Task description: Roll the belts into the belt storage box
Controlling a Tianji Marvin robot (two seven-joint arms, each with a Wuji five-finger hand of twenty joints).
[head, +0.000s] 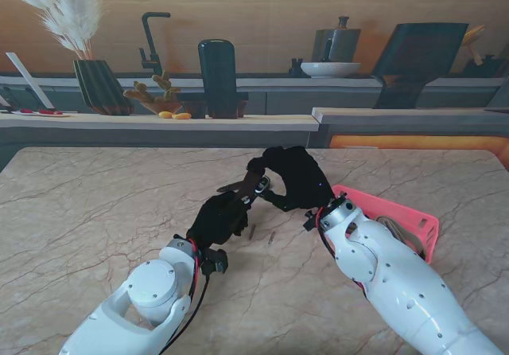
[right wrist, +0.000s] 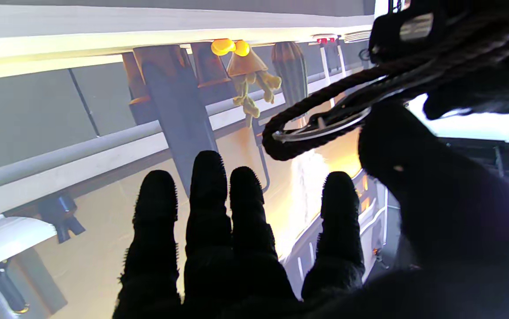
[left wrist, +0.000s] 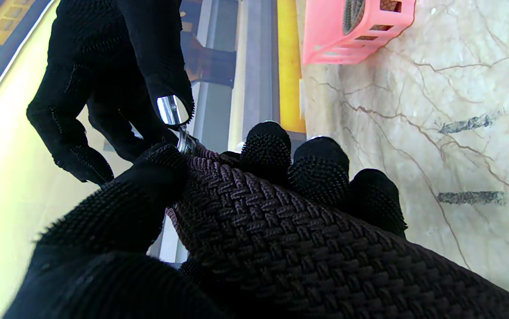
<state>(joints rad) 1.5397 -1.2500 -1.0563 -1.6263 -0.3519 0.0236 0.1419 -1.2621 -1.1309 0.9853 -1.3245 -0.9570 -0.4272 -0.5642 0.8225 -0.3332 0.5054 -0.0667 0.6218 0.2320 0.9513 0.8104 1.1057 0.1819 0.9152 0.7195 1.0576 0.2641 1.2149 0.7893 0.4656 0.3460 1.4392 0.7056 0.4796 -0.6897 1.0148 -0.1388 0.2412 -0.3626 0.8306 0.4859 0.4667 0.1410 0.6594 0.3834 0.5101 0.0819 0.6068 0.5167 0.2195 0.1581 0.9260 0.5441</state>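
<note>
A dark braided belt (left wrist: 281,230) is held up off the table, near its middle, between the two hands. The left hand (head: 216,218) is closed around the woven strap, thumb on one side and fingers (left wrist: 266,148) pressed over the other, which looks like an anchoring grip so that the strap can be wound. The right hand (head: 293,176) is raised just beyond it; its thumb is seen at the metal buckle (left wrist: 172,111), while the other fingers (right wrist: 207,190) are spread and hold nothing. The buckle end (right wrist: 320,124) is seen looped over in the right wrist view, so the first turn of a roll is judged to be under way, with the buckle as its core.

The pink belt storage box (head: 398,218) lies on the right of the table, partly hidden behind the right forearm; something woven can be seen in one compartment in the left wrist view, but whether it is a rolled belt cannot be told. The box is well apart from the held belt, and the right arm itself lies between the two. Two small dark marks (left wrist: 471,197) are seen on the marble table (head: 95,212) near the left hand; what they are cannot be made out. Far behind, a counter carries a dark vase (head: 217,76) and a plant pot (head: 102,86), none of which stands in the way
</note>
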